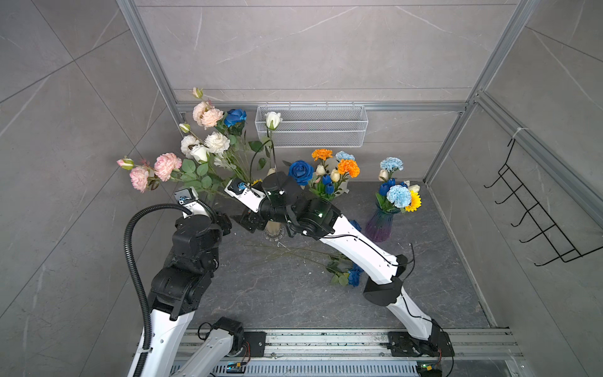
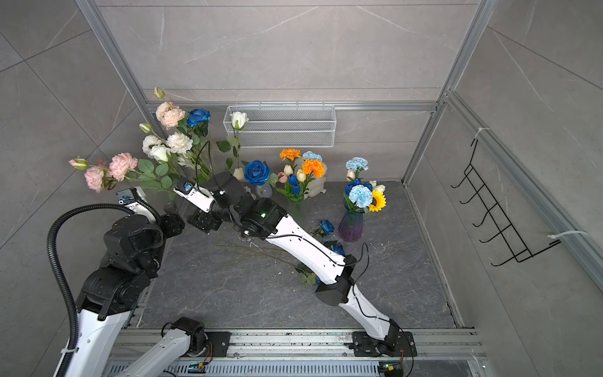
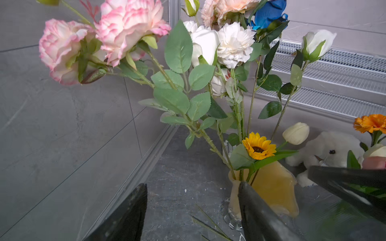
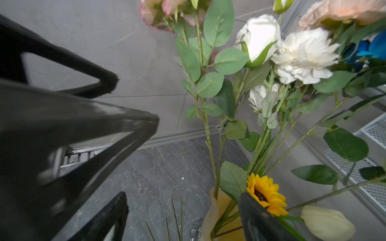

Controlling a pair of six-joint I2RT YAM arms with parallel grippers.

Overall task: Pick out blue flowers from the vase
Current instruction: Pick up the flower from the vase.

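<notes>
A deep blue rose (image 1: 235,117) (image 3: 269,12) stands high among pink and white blooms in the amber vase (image 1: 273,230) (image 3: 273,187). Both grippers are up high just left of that vase, close together. My left gripper (image 1: 225,224) (image 3: 193,183) is open with nothing held between its fingers. My right gripper (image 1: 248,224) (image 4: 183,194) is open too, one finger (image 4: 257,217) beside the vase mouth and its small sunflower (image 4: 263,193). Blue flowers (image 1: 354,275) (image 2: 326,226) lie on the table, partly under my right arm.
A middle vase holds another blue rose (image 1: 301,172), blue tulips and orange carnations (image 1: 348,168). A purple vase (image 1: 380,225) at the right carries pale blue carnations (image 1: 398,195). A white plush toy (image 3: 325,150) and a wire basket (image 1: 311,125) are behind. Loose stems (image 1: 287,253) lie mid-table.
</notes>
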